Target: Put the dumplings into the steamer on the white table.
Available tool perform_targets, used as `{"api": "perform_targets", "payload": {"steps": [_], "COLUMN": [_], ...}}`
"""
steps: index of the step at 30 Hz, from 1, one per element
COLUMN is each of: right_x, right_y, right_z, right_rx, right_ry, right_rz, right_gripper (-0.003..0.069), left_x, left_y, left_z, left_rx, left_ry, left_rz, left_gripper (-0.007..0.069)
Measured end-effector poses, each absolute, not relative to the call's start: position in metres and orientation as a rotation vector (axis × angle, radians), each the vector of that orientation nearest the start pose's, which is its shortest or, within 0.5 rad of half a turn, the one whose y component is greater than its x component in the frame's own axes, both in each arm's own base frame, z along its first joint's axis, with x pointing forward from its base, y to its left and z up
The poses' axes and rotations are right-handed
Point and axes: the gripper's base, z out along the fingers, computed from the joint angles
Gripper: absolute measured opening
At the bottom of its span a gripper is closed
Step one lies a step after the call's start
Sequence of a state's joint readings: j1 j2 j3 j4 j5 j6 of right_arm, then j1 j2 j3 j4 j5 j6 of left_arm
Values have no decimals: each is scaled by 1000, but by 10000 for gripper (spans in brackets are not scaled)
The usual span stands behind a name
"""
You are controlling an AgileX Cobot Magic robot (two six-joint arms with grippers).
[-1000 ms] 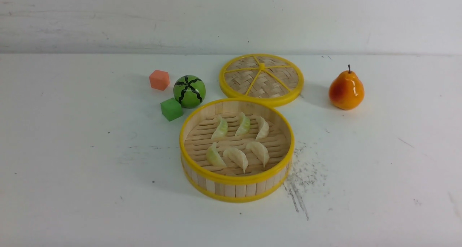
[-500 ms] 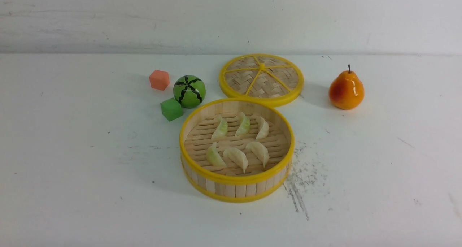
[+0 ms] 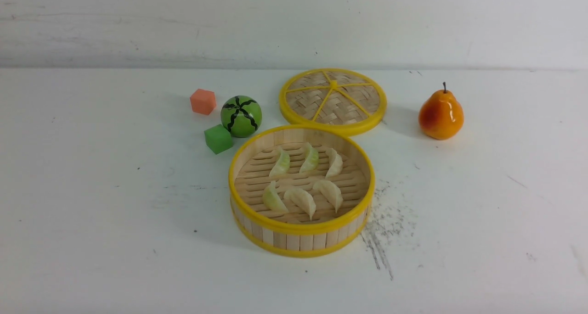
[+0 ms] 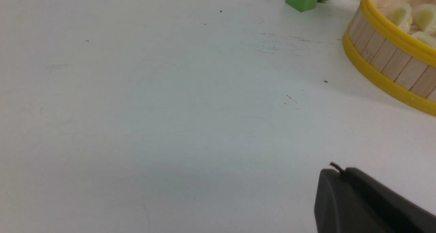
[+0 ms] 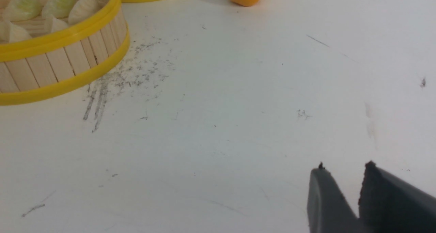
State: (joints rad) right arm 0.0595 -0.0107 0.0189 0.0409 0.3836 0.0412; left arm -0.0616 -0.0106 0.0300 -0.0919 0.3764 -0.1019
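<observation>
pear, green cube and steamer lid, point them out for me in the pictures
pear point(image 3: 441, 114), front view, on the middle of its glossy orange body.
green cube point(image 3: 218, 138), front view, on its near face.
steamer lid point(image 3: 333, 101), front view, on the woven centre between the yellow spokes.

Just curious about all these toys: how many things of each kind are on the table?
Dumplings, all lying in the steamer: 6
Steamer: 1
Woven lid: 1
Cubes: 2 (orange, green)
Watermelon ball: 1
Pear: 1
Total: 12
</observation>
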Motion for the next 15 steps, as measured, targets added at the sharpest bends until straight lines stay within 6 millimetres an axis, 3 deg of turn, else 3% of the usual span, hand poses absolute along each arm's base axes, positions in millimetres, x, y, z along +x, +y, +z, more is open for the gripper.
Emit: {"api": "perform_targets", "payload": {"steps": [15], "right_x": [52], "right_y": [4], "right_z": [173], "right_rx": [8], "right_ry": [1876], "right_rz": [110], "right_gripper": [187], "left_x": [52], "left_y": [-6], "left_z": [170], "left_rx": [-94], "left_ry": [1880], "left_rz": [-201], "left_gripper": [6]}}
